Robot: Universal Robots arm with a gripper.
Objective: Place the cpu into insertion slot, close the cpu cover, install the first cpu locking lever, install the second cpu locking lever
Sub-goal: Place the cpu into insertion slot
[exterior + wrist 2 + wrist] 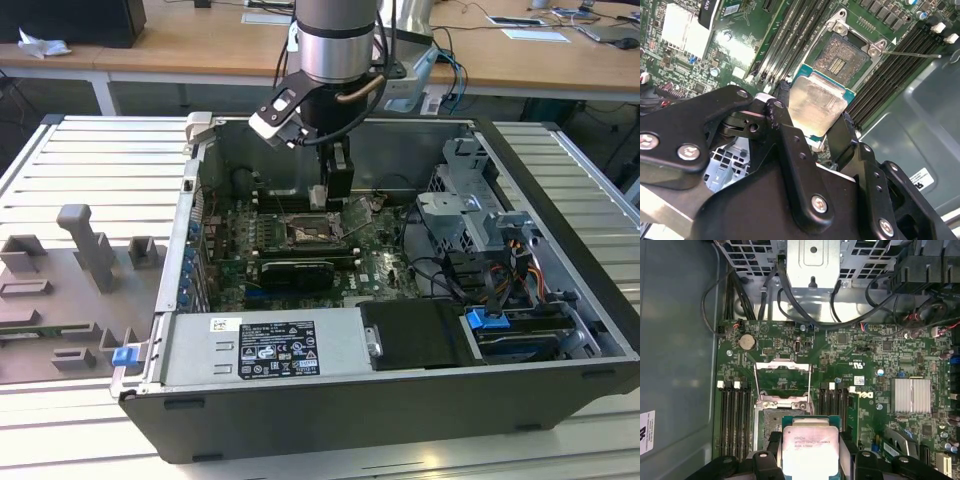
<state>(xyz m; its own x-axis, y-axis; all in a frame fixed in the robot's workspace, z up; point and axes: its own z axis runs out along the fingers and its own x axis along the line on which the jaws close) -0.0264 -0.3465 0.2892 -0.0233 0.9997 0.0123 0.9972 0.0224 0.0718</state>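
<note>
I can read little print. In the exterior view, lower centre of the frame, a printed label sits on the power supply. In the first wrist view, faint lines cross the cpu.

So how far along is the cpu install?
Done: nothing seated. The insertion slot is bare, contacts showing. In hand: the hand grips the cpu by its edges, held clear of the slot. Left: the cpu is not in, the cpu cover stands open, and neither locking lever is latched; one lever sticks out free.
</note>
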